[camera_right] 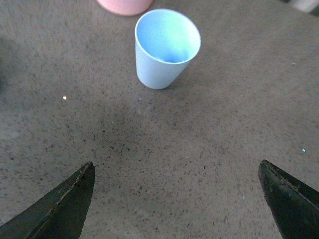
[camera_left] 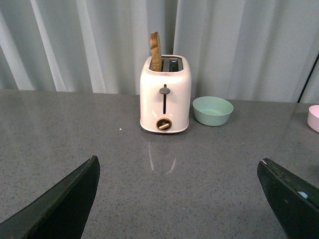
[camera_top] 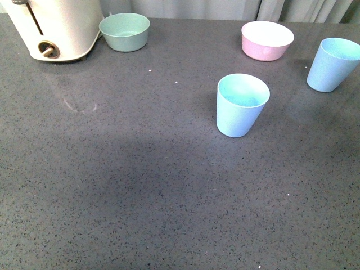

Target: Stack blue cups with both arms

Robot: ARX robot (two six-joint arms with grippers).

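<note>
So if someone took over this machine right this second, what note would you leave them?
Both open, empty, touching nothing: left fingers, facing the toaster; right fingers.
Blue cups upright and apart: near cup in the middle, far cup at the right edge beside the pink bowl.
Done: nothing stacked.
Left: lift one cup and set it inside the other.

Dark grey speckled countertop [camera_top: 140,185] lies under and ahead of the left fingers [camera_left: 65,209]. Pale grey pleated curtain [camera_left: 249,45] hangs behind its far edge, well beyond them. Light soft, even.
</note>
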